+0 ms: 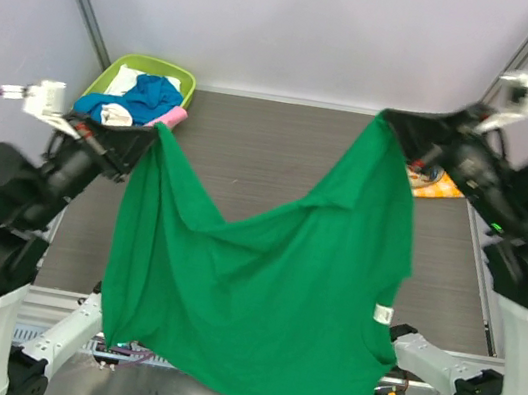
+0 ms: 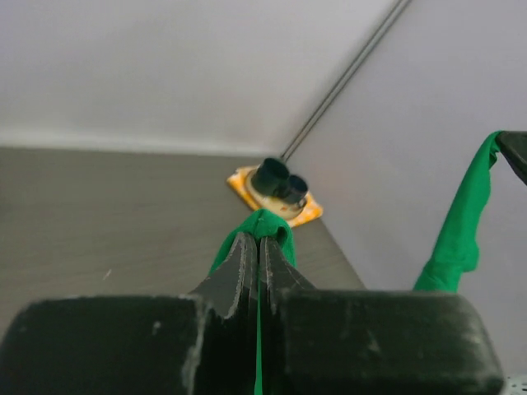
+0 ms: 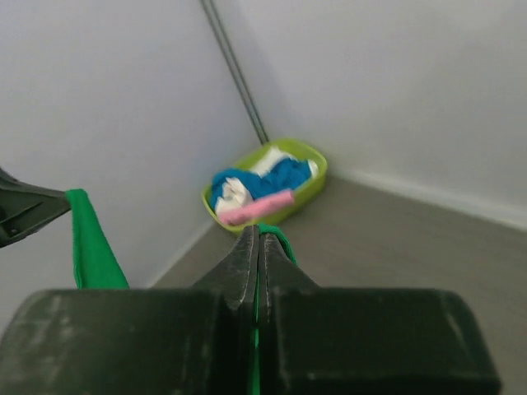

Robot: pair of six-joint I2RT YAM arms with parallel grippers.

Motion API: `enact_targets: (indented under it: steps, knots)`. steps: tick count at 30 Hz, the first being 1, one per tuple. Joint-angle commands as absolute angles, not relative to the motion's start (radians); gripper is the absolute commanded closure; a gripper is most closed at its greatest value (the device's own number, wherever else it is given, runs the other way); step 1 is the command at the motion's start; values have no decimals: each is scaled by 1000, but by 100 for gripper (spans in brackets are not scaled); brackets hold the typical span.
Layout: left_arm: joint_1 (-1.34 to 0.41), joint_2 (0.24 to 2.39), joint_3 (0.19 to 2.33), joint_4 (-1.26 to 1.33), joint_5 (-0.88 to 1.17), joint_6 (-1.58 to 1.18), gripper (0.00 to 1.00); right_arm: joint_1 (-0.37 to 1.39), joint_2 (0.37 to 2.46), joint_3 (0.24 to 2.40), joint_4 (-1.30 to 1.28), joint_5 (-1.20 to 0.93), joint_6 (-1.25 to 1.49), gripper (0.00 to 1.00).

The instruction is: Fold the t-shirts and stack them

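The large green t-shirt (image 1: 269, 290) with a small white tag (image 1: 383, 314) hangs spread in the air between both arms, above the table. My left gripper (image 1: 148, 141) is shut on its left upper corner; in the left wrist view (image 2: 258, 239) green cloth (image 2: 265, 222) is pinched between the fingers. My right gripper (image 1: 394, 126) is shut on the right upper corner; the right wrist view (image 3: 258, 234) shows cloth (image 3: 280, 239) at its tips. Blue (image 1: 149, 97), white (image 1: 114, 115) and pink (image 1: 170, 118) t-shirts lie in the basket.
The lime-green basket (image 1: 178, 74) stands at the back left of the grey table (image 1: 251, 155); it also shows in the right wrist view (image 3: 317, 177). An orange-and-white checkered cloth (image 1: 438, 186) lies at the back right, with a dark object (image 2: 278, 181) on it.
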State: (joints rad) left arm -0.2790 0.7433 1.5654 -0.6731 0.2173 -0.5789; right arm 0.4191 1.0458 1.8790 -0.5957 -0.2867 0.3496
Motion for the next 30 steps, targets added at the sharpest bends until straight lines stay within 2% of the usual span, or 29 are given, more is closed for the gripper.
enact_targets:
  steps: [1,6,9,14,20,30]
  knots:
    - [-273,733,1344,-502,146,-620,100,414,1089,1714,-514,-129,316,99]
    - [-273,762,1068,-388,39,-666,100,404,1195,1569,-445,-3,273,99]
    - [-273,837,939,-292,-53,-690,100,350,1305,1533,-410,-3,267,99]
    - [-233,1079,876,-131,-95,-729,100,215,1497,1542,-341,-5,316,99]
    - [-103,1340,986,-14,-12,-793,100,123,1758,1708,-328,-3,327,99]
    - [44,1784,1399,3,135,-813,100,120,2141,2136,-406,-24,316,99]
